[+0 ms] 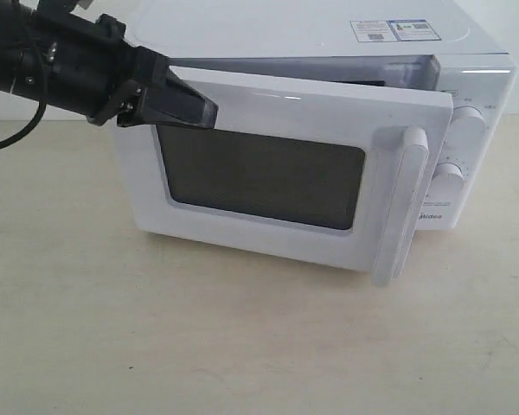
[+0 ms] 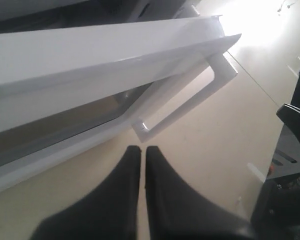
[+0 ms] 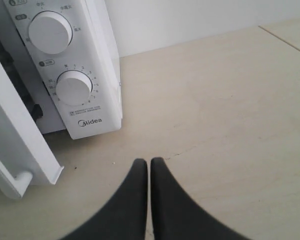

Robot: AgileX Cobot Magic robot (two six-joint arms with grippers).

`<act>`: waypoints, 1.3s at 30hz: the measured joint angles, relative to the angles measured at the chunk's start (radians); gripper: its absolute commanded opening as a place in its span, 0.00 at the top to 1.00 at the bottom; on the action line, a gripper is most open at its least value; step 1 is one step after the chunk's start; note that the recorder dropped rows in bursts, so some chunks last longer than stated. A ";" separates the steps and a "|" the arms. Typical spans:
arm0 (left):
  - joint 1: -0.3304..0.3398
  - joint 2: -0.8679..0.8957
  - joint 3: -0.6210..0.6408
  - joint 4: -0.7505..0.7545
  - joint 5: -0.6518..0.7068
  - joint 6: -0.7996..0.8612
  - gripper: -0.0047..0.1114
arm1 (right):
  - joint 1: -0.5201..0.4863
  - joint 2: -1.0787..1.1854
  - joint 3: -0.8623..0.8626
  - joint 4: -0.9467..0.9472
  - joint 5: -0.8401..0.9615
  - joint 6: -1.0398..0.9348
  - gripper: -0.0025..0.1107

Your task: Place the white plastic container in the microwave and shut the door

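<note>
The white microwave point(image 1: 467, 95) stands at the back of the table, its door point(image 1: 268, 177) swung nearly to, with a narrow gap left along the top. The door has a dark window and a tall white bar handle point(image 1: 398, 203). My left gripper point(image 1: 199, 111) is shut and empty, its tips in the air in front of the door; in the left wrist view the left gripper point(image 2: 142, 150) sits just in front of the door point(image 2: 90, 65) and handle point(image 2: 190, 95). My right gripper point(image 3: 149, 162) is shut and empty above the table, beside the dial panel point(image 3: 65, 70). The white plastic container is hidden.
The beige table point(image 1: 242, 346) stretches in front of the microwave. A white wall rises behind it. In the left wrist view, dark equipment point(image 2: 295, 120) stands past the table's far edge.
</note>
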 measured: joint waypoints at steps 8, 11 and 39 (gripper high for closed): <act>0.000 -0.138 0.000 0.030 0.075 -0.035 0.92 | 0.000 0.000 0.000 -0.136 -0.013 -0.054 0.98; 0.000 -0.241 0.000 0.094 0.079 -0.102 0.92 | 0.000 0.000 0.000 -0.178 -0.107 -0.055 0.98; 0.000 -0.759 0.000 0.268 0.130 -0.351 0.92 | -0.002 0.926 -0.871 0.840 0.688 -0.550 0.98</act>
